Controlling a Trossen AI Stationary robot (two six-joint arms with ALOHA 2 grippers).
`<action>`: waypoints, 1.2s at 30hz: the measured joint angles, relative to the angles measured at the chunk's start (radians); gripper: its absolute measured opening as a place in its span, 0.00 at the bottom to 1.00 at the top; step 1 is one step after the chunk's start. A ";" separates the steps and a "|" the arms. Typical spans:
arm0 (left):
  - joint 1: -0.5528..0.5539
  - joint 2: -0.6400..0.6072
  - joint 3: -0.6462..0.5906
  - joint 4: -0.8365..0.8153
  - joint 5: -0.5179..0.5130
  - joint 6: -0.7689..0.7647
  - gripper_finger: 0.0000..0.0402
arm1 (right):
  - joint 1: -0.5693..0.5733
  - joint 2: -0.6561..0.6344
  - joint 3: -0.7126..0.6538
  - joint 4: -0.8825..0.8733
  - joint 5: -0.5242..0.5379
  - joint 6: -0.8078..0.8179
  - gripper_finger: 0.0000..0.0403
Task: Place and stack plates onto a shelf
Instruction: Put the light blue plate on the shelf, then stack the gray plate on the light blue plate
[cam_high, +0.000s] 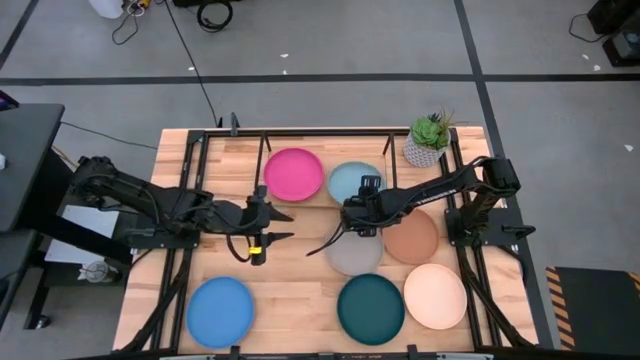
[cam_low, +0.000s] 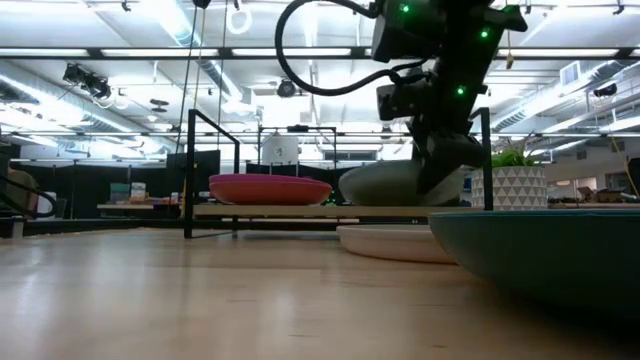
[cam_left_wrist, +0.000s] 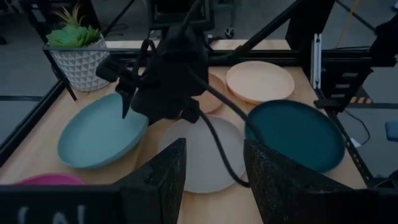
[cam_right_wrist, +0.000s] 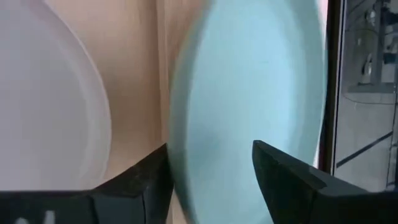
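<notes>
On the shelf (cam_high: 240, 140): two plates (cam_high: 294, 173); five off.

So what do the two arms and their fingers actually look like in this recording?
Both are dark, near-black jointed arms of slim links. The left gripper has two tapered black fingers with a finely textured surface, and a small yellow marking near its wrist. The right gripper is the same dark build, trails a looping black cable, and shows small green indicator lights on its housing.
</notes>
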 joint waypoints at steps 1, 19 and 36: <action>0.005 0.006 0.000 -0.001 0.000 0.000 0.42 | 0.002 0.000 0.000 0.002 -0.001 -0.004 0.55; 0.000 0.007 0.000 -0.044 0.004 -0.027 0.42 | 0.066 -0.016 0.000 0.059 -0.052 0.007 0.54; 0.016 0.275 -0.094 0.053 0.211 0.194 0.42 | 0.342 -0.118 0.000 0.175 -0.154 0.102 0.54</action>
